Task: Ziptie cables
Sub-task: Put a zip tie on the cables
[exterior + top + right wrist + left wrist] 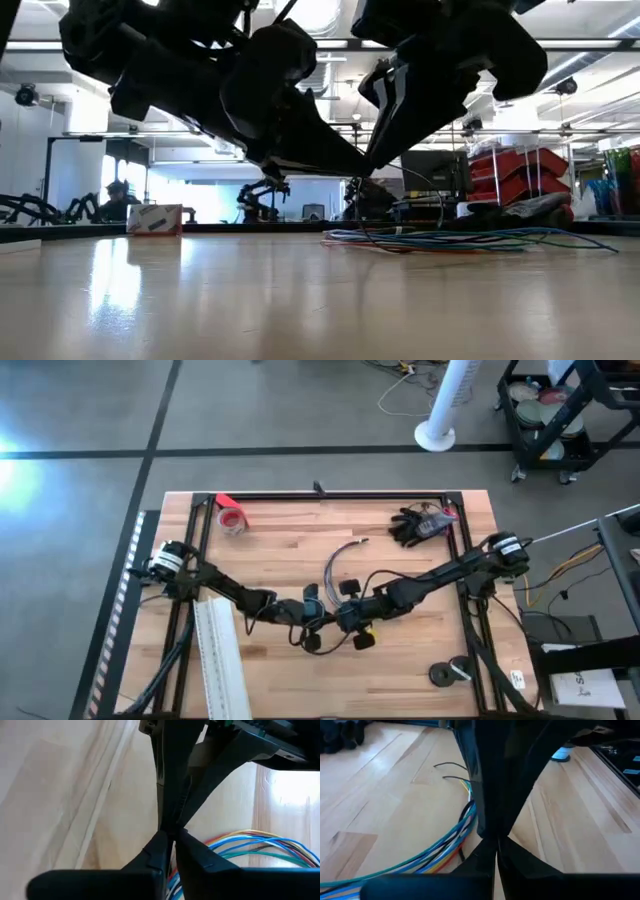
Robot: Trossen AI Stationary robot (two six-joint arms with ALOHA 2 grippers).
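Cables (338,560) mid-table btwn tape roll (232,518) at left & glove (408,526) at right.

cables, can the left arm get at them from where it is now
Probably yes. The left gripper hangs low at mid-table, right by the near end of the cables, which lie loose on the wood; only the right gripper crowds in beside it.

Cables (447,852) cut off by edge, partly behind left tool (495,851).

The cables (340,560), a thin multicoloured bundle, curve loosely across the table's middle.
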